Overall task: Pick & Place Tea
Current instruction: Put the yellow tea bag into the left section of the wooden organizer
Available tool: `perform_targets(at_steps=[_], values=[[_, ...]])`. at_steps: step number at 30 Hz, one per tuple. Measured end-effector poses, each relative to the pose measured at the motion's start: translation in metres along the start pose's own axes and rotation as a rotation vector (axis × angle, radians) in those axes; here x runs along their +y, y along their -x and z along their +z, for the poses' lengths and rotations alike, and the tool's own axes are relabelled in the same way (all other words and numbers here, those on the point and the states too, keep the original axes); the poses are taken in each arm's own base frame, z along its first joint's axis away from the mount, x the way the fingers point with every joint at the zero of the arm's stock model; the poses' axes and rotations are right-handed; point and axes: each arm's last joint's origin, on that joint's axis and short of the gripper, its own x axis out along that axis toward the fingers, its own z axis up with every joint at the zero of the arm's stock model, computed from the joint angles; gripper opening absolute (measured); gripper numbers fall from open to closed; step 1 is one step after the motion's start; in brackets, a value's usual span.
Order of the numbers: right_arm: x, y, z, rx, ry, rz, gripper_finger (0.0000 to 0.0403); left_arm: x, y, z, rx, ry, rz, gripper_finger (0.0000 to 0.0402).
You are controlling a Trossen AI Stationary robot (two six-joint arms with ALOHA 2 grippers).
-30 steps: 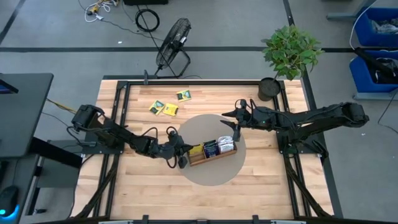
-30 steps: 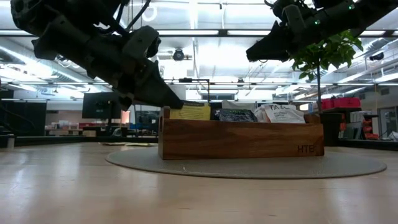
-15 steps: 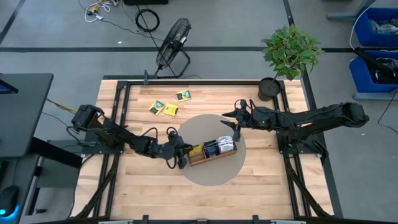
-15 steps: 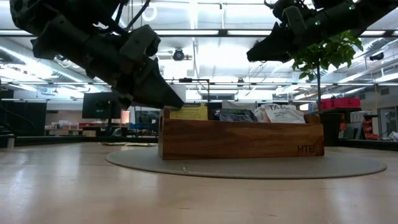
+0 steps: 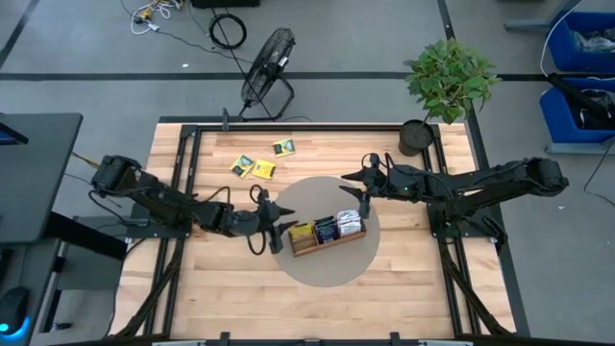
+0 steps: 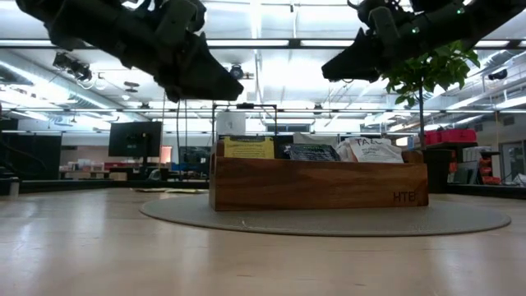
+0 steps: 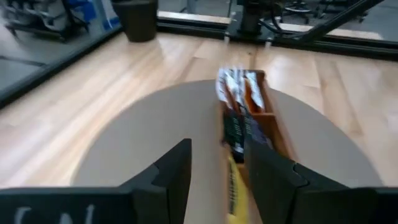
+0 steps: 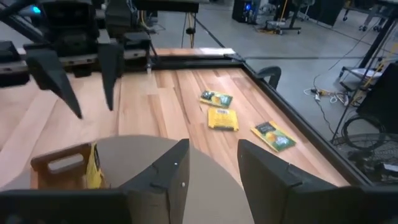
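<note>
Here, wooden tray w/ three compartments holds upright sachets: yellow, dark, white. Three loose sachets lie flat on counter. Left end effector & right end effector both spread, empty.

Table top: pale wood planks, smooth, faint sheen. Round mat: matt, grey-beige. Wooden tray: darker brown wood, visible grain, satin. Tea sachets: glossy printed paper wrappers. Both arms: dark matt casing. Table frame: black metal.
</note>
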Motion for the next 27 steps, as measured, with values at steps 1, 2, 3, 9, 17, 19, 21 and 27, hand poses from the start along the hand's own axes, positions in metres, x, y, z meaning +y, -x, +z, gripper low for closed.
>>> perform_targets(at_steps=[1,2,3,9,17,19,21,27], values=[[0.0,-0.002,0.0,-0.002,0.0,0.0,0.0143,0.003,0.0,0.002,-0.001,-0.015,0.009,0.015],[0.001,-0.004,-0.002,0.006,0.006,0.0,0.0143,0.005,0.0,0.003,-0.001,-0.023,0.018,0.0147],[0.002,-0.006,-0.004,0.015,0.011,0.001,0.0143,0.009,-0.001,0.004,0.008,-0.037,0.03,0.0144],[0.004,-0.015,-0.013,0.061,0.023,0.002,0.0143,0.033,-0.002,0.003,0.101,-0.073,0.123,0.0133],[0.004,-0.016,-0.01,0.027,0.027,0.001,0.0143,0.07,-0.007,0.016,0.097,-0.007,0.207,0.0125],[0.004,-0.016,-0.01,0.025,0.02,0.005,0.0143,0.082,-0.011,0.017,0.111,-0.003,0.21,0.0118],[0.004,-0.016,-0.011,0.035,0.017,0.013,0.0143,0.096,-0.013,0.015,0.154,-0.025,0.233,0.0112],[0.005,-0.017,-0.013,0.048,0.011,0.015,0.0143,0.145,-0.016,0.013,0.227,0.008,0.345,0.0106]])
